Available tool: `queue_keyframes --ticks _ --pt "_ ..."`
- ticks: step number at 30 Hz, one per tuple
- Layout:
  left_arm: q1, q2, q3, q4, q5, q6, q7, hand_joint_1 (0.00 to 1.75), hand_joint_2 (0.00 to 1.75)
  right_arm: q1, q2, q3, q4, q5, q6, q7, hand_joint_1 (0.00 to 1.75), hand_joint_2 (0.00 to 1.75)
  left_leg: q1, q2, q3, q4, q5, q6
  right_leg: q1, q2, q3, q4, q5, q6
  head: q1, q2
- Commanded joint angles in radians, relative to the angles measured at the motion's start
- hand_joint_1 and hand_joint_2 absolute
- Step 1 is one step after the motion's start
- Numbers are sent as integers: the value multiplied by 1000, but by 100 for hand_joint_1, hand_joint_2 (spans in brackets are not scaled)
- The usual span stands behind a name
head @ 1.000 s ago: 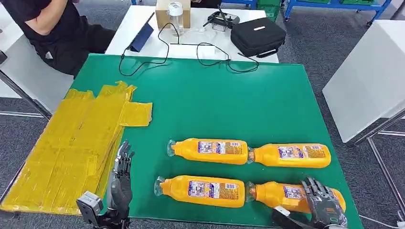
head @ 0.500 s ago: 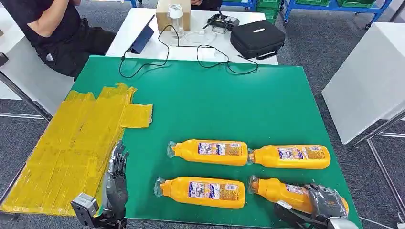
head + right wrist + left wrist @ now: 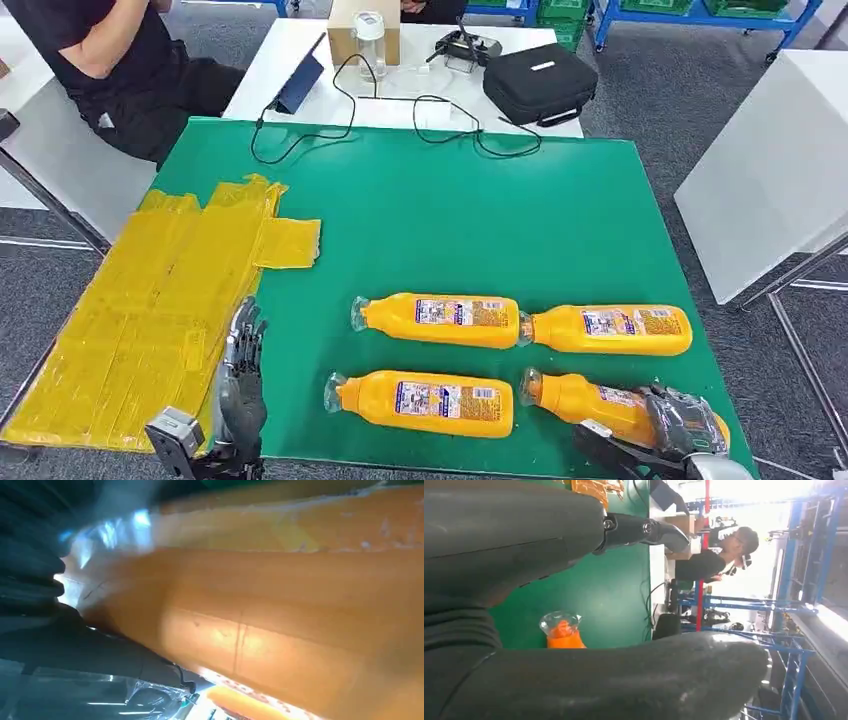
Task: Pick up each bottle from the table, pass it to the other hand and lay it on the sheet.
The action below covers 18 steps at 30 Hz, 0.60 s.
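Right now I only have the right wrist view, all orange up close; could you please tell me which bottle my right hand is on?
Observer: Your right hand curls over the base end of the near-right bottle, lying on the green table.
Operator: Thanks; where is the left hand?
Observer: The left hand is empty, fingers apart, at the yellow sheet's edge.
Operator: Which way does the cap point?
Observer: The cap points towards the left hand's side.

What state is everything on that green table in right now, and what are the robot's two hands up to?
Right hand: wrapped over the near right bottle, which lies on the table.
Left hand: open, holding nothing.
Other three bottles: lying flat, untouched.
Yellow sheet: spread out, no bottles on it.
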Motion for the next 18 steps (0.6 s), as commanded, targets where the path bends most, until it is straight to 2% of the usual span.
queue_keyframes --ticks 1,2,3,4,6,8,10,18 --pt "0 -13 69 29 50 -74 -24 0 0 119 39 -252 -228 -572 -19 -329 175 175 0 -2 -1 0 -1 -2 0 -3 0 1 -1 -2 0 0" --pt "-12 -13 79 50 64 -95 -29 0 0 145 27 -319 -288 -661 41 -341 175 175 -1 -5 -3 2 -1 -2 -1 -6 -2 4 -3 -3 0 0" --pt "-22 -12 86 67 64 -99 -30 0 175 169 29 -386 -342 -705 75 -363 175 175 -2 -8 -2 1 -1 -1 -2 -9 -2 3 -3 -2 0 0" --pt "-29 -15 98 79 63 -96 -31 0 175 187 51 -480 -393 -786 154 -374 175 175 -2 -6 -3 2 -1 -1 -2 -8 -3 4 -3 -2 0 0" --pt "-27 -25 122 79 68 -101 -31 0 175 178 107 -615 -460 -791 204 -407 175 175 -3 -6 -6 0 1 0 -3 -7 -2 3 0 -2 -1 0" --pt "-11 -33 139 62 62 -103 -31 0 175 125 173 -724 -498 -817 247 -457 175 175 -3 -7 -7 2 -1 1 -3 -8 4 4 -1 -2 -1 0" --pt "-8 -35 145 58 61 -106 -31 0 175 111 188 -746 -506 -829 270 -470 175 175 -3 -2 -9 1 2 2 -3 -3 1 2 3 -1 0 0" --pt "-5 -46 168 44 63 -114 -31 0 175 97 226 -749 -533 -853 269 -493 175 175 -2 -1 -9 0 1 1 -2 -2 1 1 2 -2 0 0"
